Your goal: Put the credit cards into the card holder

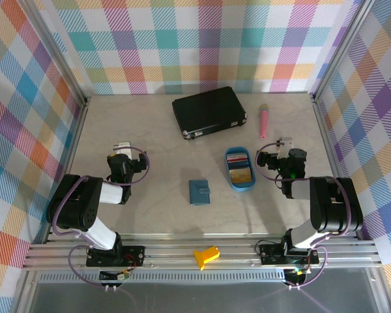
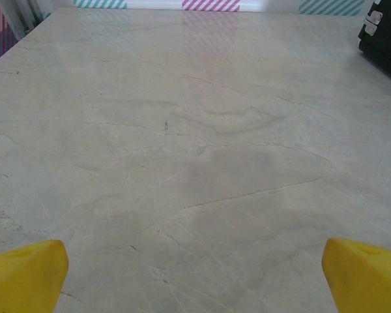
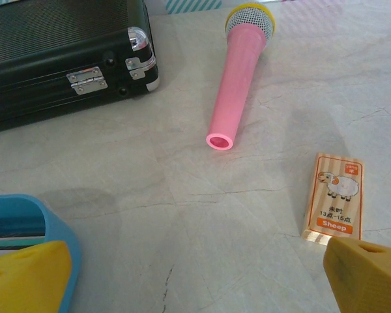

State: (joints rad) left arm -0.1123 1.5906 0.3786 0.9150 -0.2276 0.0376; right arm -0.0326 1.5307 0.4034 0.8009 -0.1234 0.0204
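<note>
Overhead, card holder (image 1: 199,192), credit cards (image 1: 238,165) in tray (image 1: 240,188), right wrist, sheep tile (image 3: 333,195), left hand (image 2: 195,264), right hand (image 3: 199,267), both apart.

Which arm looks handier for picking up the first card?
Right. The open right gripper sits beside the blue oval plastic tray holding the thin colourful plastic cards; the open left gripper is farther off, over bare table.

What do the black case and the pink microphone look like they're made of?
Black ribbed case: likely hard plastic, matte; fine ridges, shiny metal hinge and corner caps. Pink microphone: probably smooth plastic, soft sheen; hollow open base, grey mesh head with yellow rim.
</note>
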